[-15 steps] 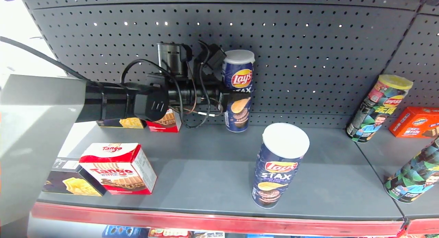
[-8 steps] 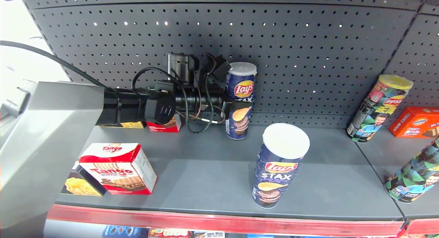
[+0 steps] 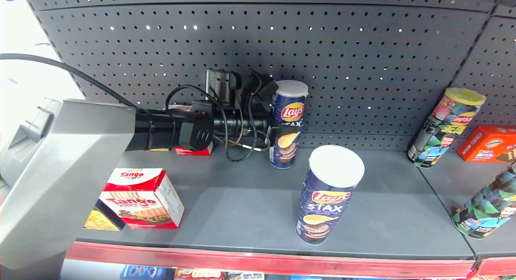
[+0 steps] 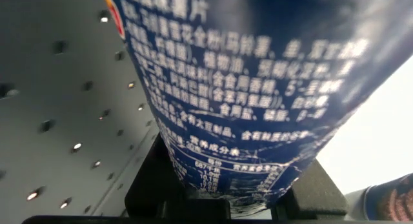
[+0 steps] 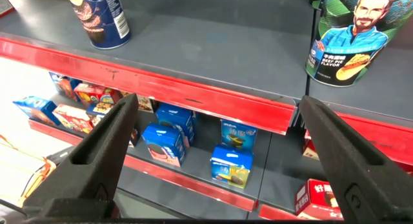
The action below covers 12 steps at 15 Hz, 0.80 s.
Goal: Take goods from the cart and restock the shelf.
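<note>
Logo and flavour lettering on front blue can, centre, and rear blue can; logo on red-white box, lower left.

head view down onto shelf

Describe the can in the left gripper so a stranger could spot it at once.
Look at the grey shelf with the red front strip and perforated back wall. Toward the back, close to that wall, is a tall dark blue chips can with a white lid. Unlike its twin standing free nearer the front edge, this one is clamped at mid-height by the left gripper.
</note>
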Motion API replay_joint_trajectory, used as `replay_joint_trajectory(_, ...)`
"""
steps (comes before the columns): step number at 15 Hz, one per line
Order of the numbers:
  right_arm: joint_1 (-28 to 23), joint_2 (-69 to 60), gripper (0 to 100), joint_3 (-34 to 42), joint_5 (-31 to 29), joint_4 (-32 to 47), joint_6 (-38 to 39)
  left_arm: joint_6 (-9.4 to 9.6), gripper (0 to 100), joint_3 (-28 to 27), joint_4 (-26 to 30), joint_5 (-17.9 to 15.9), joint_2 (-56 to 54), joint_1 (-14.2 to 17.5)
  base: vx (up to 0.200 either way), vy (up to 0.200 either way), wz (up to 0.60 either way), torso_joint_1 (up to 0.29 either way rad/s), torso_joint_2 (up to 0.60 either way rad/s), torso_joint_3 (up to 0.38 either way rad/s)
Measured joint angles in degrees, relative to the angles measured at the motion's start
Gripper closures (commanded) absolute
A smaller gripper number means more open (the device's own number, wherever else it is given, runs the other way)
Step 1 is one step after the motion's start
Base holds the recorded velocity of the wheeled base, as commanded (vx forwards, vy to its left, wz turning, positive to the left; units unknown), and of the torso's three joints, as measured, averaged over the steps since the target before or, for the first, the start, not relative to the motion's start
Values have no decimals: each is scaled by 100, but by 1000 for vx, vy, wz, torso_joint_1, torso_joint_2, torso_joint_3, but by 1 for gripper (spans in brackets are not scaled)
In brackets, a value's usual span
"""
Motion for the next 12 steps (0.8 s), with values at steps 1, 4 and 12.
replay_joint_trajectory(1,0,0,0,0,0,2,0,0,100,30,-18,-2,2,-26,0,0,0,0,0,0)
replay_joint_trajectory(4,0,0,0,0,0,2,0,-6,100,183,-174,2,-6,-94,0,0,0,0,0,0)
replay_joint_trajectory(12,0,0,0,0,0,2,0,-55,100,544,-471,17,-94,-155,0,0,0,0,0,0)
